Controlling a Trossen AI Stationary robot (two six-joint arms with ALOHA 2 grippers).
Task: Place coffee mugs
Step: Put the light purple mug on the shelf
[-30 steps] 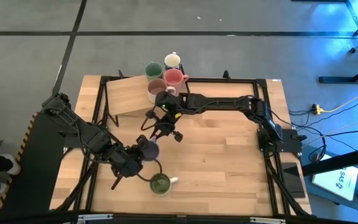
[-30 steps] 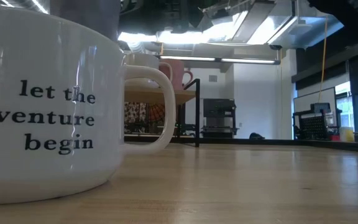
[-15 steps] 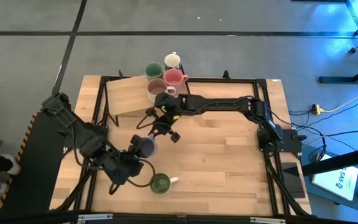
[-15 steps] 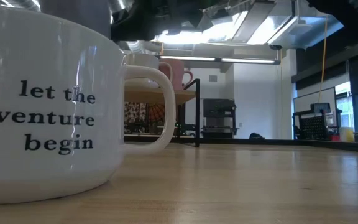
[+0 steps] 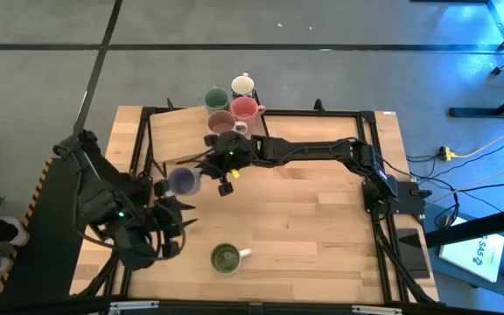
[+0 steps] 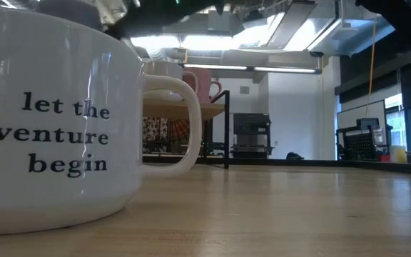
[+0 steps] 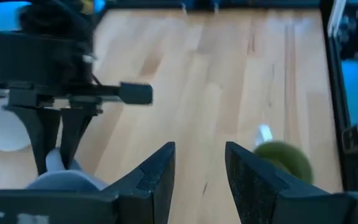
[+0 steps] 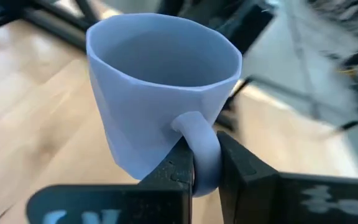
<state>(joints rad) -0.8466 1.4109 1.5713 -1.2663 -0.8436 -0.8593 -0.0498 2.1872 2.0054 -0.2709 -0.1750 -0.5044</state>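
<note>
Here we see the lavender-blue mug held off the counter by the right end effector, whose fingers are clamped on its handle; in the right wrist view the mug sits mouth up, tilted slightly. It hangs near the counter's left side, just beside the raised wooden shelf at the far left corner. The right arm reaches long across the counter from its base at the right edge, stretched almost flat.

We find four more mugs clustered at the far edge by the shelf: the teal-green mug, the white mug, the pink mug and the pale mug. The green mug with white handle stands alone near the front edge, with bare wood all around it and wide open counter to its right.

The left end effector is toward the front left corner, its fingers parted and empty, close to the lavender-blue mug.
</note>
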